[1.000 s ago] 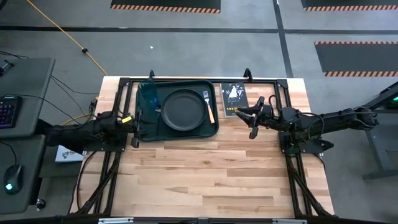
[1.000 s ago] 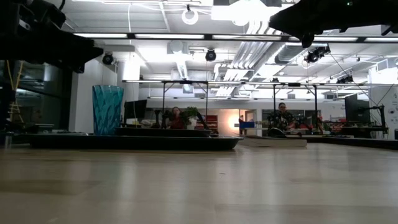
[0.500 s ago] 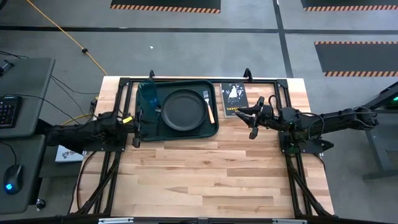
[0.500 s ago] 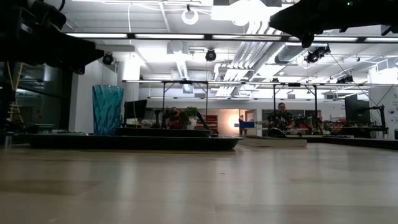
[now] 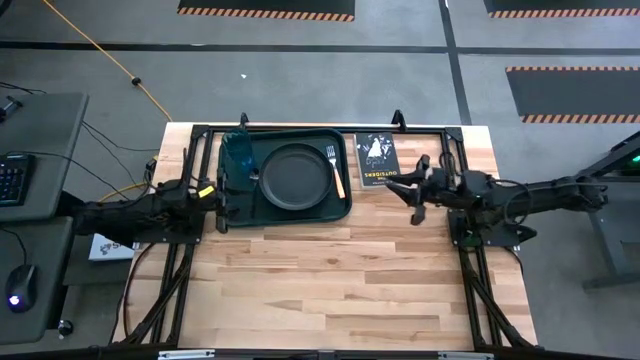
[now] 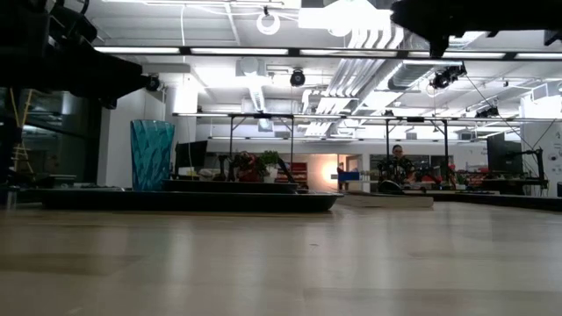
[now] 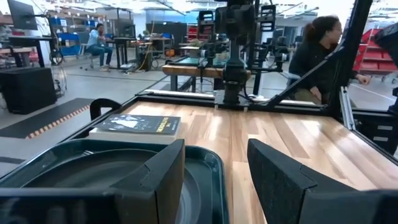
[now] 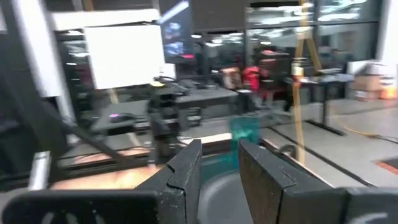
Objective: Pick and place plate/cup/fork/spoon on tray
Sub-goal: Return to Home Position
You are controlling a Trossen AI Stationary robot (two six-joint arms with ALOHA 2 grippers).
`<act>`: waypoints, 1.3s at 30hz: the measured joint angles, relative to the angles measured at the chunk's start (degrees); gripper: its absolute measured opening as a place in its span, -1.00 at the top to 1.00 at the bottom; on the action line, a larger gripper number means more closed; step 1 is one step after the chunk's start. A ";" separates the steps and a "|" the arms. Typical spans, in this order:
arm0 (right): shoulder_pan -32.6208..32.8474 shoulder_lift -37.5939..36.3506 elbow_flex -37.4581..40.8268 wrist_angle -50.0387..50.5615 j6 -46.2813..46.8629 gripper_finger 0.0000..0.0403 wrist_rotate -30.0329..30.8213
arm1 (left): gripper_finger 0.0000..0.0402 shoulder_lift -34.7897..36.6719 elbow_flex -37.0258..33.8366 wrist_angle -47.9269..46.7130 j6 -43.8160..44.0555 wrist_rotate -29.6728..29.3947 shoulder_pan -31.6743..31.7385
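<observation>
On the tray (image 5: pixel 287 205) sit plate (image 5: pixel 295 177), cup (image 5: pixel 238 152) and fork (image 5: pixel 334 168) (spoon unseen); left gripper (image 5: pixel 222 198) nearer, right gripper (image 5: pixel 412 185) farther right, both parted and empty.

Overhead view straight down, low view level across the tabletop, both sharing the tray (image 5: pixel 285 179) (image 6: pixel 189 200).

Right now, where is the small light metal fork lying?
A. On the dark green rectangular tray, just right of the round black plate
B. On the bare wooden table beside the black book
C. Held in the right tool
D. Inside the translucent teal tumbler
A: in the high view the small light metal fork lies on the dark green rectangular tray, beside the round black plate on its right, with neither tool holding it.
</observation>
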State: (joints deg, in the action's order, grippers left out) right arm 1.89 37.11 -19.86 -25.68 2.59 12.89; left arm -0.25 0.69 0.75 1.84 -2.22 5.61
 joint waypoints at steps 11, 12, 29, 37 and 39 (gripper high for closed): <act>0.04 -21.10 2.95 16.99 4.14 0.52 -3.79 | 0.18 -0.07 0.00 -0.01 0.03 0.02 0.00; 0.04 -22.50 5.05 15.57 4.25 0.52 -4.16 | 0.18 -0.07 0.00 0.00 0.03 0.02 0.00; -0.07 -36.91 19.30 20.50 6.18 0.52 -4.36 | 0.18 -0.11 0.00 -0.01 0.05 0.07 -0.02; -0.07 -36.79 19.28 22.89 2.79 0.52 -1.75 | 0.18 -0.11 0.00 0.00 0.05 0.07 -0.02; -0.07 -36.76 19.28 22.96 1.52 0.52 -2.00 | 0.18 -0.11 0.00 0.00 0.05 0.07 -0.02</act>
State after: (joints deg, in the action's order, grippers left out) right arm 1.83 0.36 -0.58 -2.72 4.11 10.89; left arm -0.36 0.69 0.75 1.89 -2.15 5.58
